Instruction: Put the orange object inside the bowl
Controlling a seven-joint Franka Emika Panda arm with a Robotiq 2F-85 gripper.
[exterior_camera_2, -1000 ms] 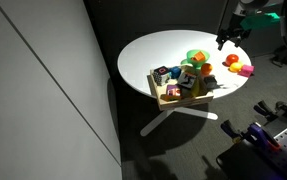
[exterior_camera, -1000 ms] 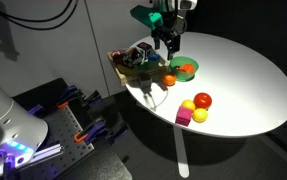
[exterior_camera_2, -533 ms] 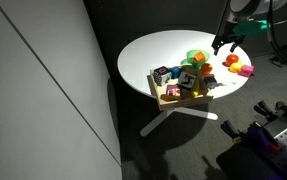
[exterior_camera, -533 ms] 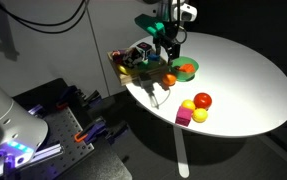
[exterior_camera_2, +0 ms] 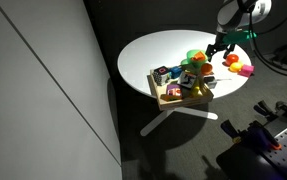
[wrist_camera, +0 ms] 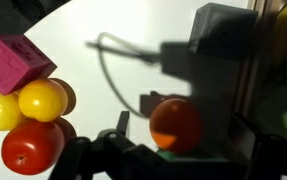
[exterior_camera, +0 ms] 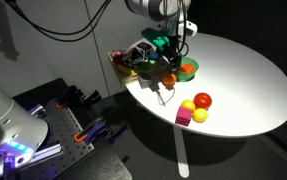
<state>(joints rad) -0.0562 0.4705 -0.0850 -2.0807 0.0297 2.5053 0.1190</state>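
The orange object lies on the white table beside the green bowl, between it and the basket. It also shows in an exterior view, next to the bowl. My gripper hangs just above the orange object, also seen from the far side. In the wrist view the orange object sits between my open fingers, one on each side, in the arm's shadow. I cannot tell whether the fingers touch it.
A tan basket of mixed toys stands at the table edge by the bowl. A red fruit, yellow fruits and a pink cube cluster nearby, also in an exterior view. The table edge is close.
My gripper has come down and moved slightly toward the bowl, ending low over the orange object. The objects have not moved.
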